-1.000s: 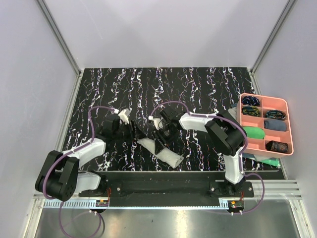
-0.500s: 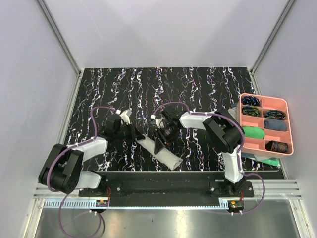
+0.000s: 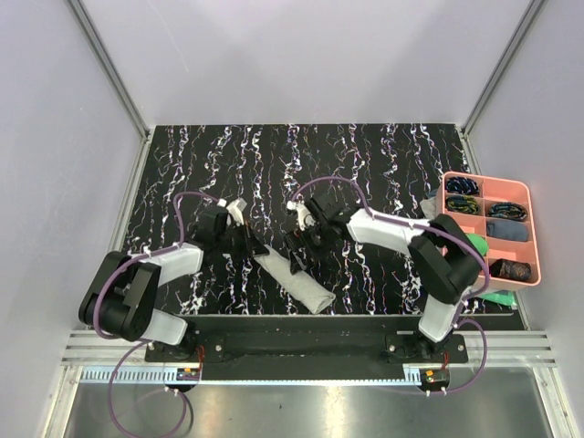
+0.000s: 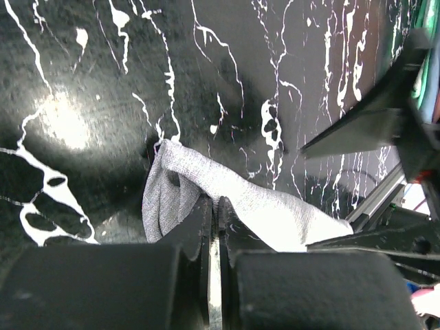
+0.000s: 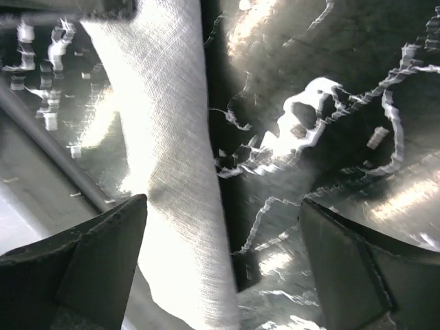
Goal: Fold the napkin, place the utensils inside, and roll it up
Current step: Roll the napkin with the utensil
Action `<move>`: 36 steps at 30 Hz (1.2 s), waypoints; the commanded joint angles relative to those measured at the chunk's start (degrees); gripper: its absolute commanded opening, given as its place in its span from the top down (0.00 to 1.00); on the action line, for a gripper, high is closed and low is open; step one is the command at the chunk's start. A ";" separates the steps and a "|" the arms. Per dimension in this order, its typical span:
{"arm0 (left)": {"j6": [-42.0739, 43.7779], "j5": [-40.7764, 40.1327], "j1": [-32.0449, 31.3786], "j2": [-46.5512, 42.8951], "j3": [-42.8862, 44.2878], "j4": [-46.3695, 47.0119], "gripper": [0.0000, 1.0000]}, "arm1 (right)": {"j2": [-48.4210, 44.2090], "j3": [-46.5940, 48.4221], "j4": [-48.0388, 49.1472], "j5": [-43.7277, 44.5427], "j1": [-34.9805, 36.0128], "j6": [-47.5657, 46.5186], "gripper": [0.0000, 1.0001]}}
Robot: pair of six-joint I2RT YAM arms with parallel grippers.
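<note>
Both end effectors sit at the rolled napkin (image 3: 294,279), which lies near the table's (image 3: 365,155) front edge, about mid-width. Your left end effector (image 4: 213,205) is clenched on a fold at the roll's left end, probably to pin it so the wrap cannot loosen. Your right end effector (image 5: 227,254) is released, jaws wide either side of the roll's middle. You cannot see the utensils; presumably they are wrapped inside. At the table's right edge, the pink tray (image 3: 534,228) holds rolled cloths in most compartments: dark patterned, green and grey-blue.
</note>
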 commanded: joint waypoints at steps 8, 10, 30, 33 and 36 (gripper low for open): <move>1.08 -0.19 0.06 4.19 5.70 -2.40 1.00 | -5.57 -3.84 4.38 22.13 13.22 -3.83 0.00; 1.26 -0.19 0.06 4.28 5.87 -2.58 1.00 | -4.78 -3.40 4.30 24.49 14.62 -3.39 0.00; 1.08 0.52 0.06 4.46 7.72 -3.64 0.89 | 2.86 -0.33 1.31 35.40 20.34 -1.64 0.07; 0.56 -0.79 0.24 3.49 8.77 -4.51 0.59 | 3.48 -0.06 -0.01 36.46 20.34 1.08 0.14; 0.20 -2.90 0.77 2.18 10.35 -6.26 0.34 | 3.48 -0.59 -0.19 36.81 20.34 3.98 0.27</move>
